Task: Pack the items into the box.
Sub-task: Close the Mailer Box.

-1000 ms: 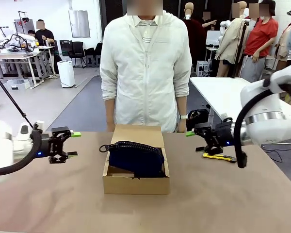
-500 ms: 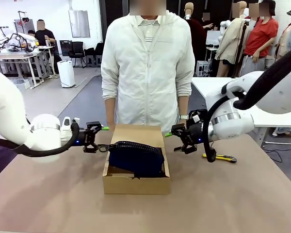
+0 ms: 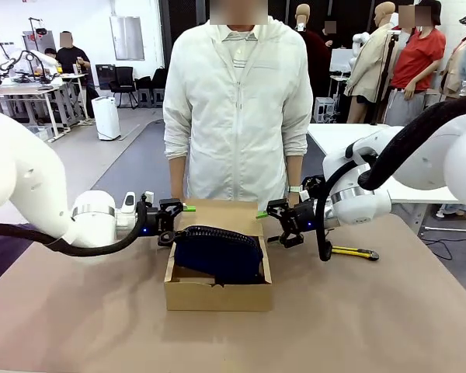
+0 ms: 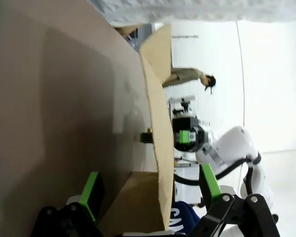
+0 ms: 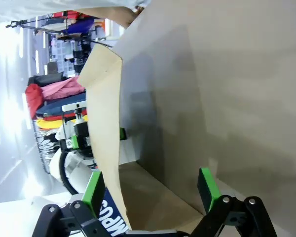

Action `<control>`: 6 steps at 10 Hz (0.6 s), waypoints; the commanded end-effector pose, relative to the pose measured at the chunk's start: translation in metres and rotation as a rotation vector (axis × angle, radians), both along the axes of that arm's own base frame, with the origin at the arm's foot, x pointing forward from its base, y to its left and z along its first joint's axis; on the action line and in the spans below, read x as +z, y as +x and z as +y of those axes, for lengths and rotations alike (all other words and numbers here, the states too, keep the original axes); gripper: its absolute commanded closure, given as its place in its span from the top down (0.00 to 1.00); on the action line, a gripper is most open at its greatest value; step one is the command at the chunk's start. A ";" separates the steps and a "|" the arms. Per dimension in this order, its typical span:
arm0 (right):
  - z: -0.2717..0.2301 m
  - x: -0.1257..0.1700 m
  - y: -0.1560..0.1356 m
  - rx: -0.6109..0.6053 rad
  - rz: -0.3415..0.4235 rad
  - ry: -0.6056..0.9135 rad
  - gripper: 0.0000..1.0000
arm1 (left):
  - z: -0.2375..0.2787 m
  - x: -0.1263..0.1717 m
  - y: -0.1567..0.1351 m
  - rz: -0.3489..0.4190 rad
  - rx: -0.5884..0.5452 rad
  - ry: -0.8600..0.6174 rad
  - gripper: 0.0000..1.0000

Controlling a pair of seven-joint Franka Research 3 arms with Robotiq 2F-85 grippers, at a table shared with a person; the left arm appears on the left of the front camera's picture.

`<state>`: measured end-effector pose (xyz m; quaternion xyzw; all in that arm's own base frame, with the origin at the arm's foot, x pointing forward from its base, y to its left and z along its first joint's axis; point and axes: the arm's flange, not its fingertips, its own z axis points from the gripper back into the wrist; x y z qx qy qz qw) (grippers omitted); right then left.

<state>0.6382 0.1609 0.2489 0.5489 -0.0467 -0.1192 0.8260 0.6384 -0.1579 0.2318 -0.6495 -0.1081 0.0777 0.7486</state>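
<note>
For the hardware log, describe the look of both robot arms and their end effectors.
The left arm and right arm are glossy white with rounded joints and a silver ring at the wrist. A thick black cable loops along each. The left end effector and right end effector are black, two-fingered, with bright green pads and a small blue light.

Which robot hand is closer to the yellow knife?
The right gripper: the knife lies on the table on its side of the box. The left gripper is across the box.
</note>
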 end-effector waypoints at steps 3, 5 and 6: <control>0.013 -0.004 0.021 0.061 -0.028 0.214 1.00 | 0.005 0.004 0.005 -0.096 -0.135 -0.018 1.00; 0.013 -0.003 0.020 0.119 -0.032 0.223 1.00 | 0.005 0.006 0.006 -0.086 -0.158 -0.020 1.00; 0.014 -0.003 0.017 0.161 -0.025 0.215 0.87 | 0.005 0.007 0.005 -0.082 -0.155 -0.026 0.81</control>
